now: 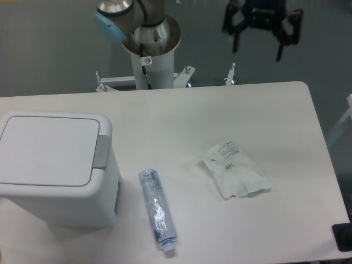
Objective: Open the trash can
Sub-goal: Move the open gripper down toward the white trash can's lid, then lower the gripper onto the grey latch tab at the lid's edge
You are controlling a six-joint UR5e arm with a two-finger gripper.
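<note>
The trash can (55, 168) is a large white boxy bin at the left of the table. Its flat white lid lies shut, and a grey push tab (100, 151) sits on the lid's right edge. My gripper (258, 47) hangs high beyond the table's far edge, at the upper right of the view. It is open, its two dark fingers spread wide with nothing between them. It is far from the bin, well to its right and behind it.
A clear plastic-wrapped tube (157, 210) lies right of the bin near the front. A crumpled white packet (235, 170) rests right of centre. The arm's white base column (151, 55) stands behind the table's far edge. A dark object (344, 237) sits at the front right corner.
</note>
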